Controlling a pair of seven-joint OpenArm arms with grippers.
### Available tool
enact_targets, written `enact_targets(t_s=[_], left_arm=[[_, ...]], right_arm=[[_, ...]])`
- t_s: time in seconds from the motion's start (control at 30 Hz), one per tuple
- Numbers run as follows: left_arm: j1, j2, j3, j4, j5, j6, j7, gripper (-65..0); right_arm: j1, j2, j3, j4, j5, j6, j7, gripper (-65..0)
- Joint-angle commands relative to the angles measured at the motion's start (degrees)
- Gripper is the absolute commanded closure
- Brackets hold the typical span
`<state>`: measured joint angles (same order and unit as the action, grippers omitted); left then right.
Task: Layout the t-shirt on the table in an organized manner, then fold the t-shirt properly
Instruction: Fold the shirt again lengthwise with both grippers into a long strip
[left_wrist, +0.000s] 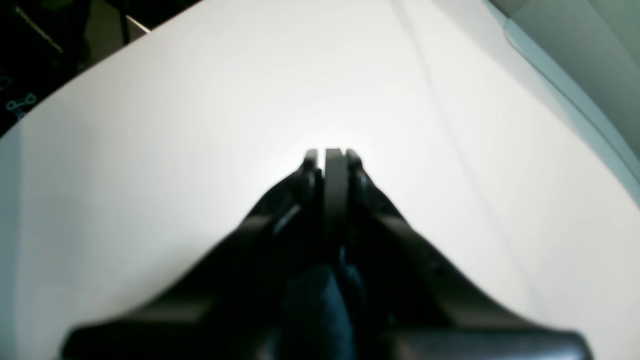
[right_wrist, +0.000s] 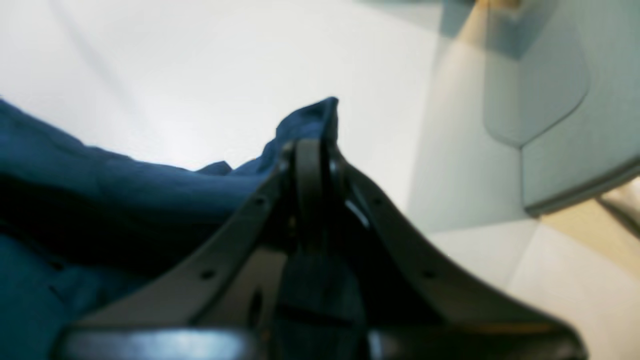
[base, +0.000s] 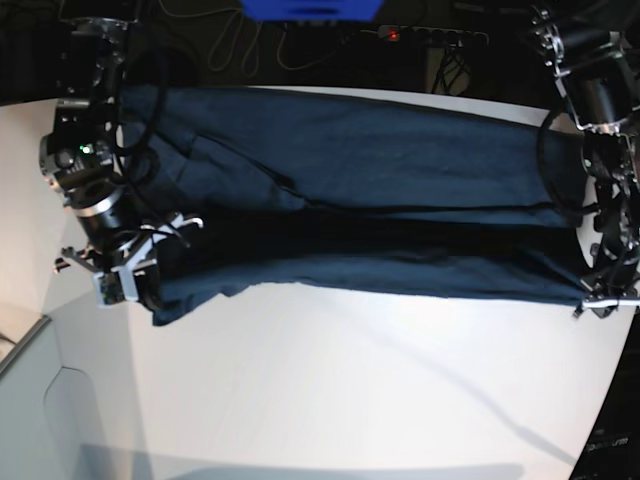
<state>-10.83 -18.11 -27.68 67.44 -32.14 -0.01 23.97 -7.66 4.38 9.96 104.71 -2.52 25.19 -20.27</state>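
The broad white matte bench (base: 350, 380) carries the dark navy cotton t-shirt (base: 380, 200), stretched lengthwise between the two sets of jaws and doubled along a dark crease through its middle. The near edge sags slightly between the grips.

The right jaws (right_wrist: 312, 150) are pinched onto a corner of the cloth: blue fabric pokes up just beyond their tips, and the rest trails off to one side of them. The left jaws (left_wrist: 332, 157) are pressed together over bare bench, with dark cloth seemingly caught deep between them; the base view puts them at a near corner of the shirt.

Risk, as I judge it: both holds are only on corner tips, so uneven pulling could slip one corner free and let the fold collapse crooked.
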Motion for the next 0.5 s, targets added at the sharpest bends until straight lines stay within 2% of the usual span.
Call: enact_targets(t_s=[0.0, 0.3, 0.47], left_arm=[[-1.26, -1.10, -0.32, 0.74, -0.17, -0.38, -1.42, 0.0], [1.38, -1.10, -0.76, 1.09, -0.17, -0.38, -1.50, 0.0], [4.54, -1.10, -1.11, 1.09, -0.25, -0.38, -1.50, 0.0]], right_arm=[[-0.30, -0.38, 0.29, 1.54, 0.63, 0.08, 1.24, 0.0], [-6.80, -3.11, 0.37, 3.12, 0.63, 0.08, 1.50, 0.0], [-14.54, -3.20, 0.02, 3.91, 0.63, 0.08, 8.98, 0.0]])
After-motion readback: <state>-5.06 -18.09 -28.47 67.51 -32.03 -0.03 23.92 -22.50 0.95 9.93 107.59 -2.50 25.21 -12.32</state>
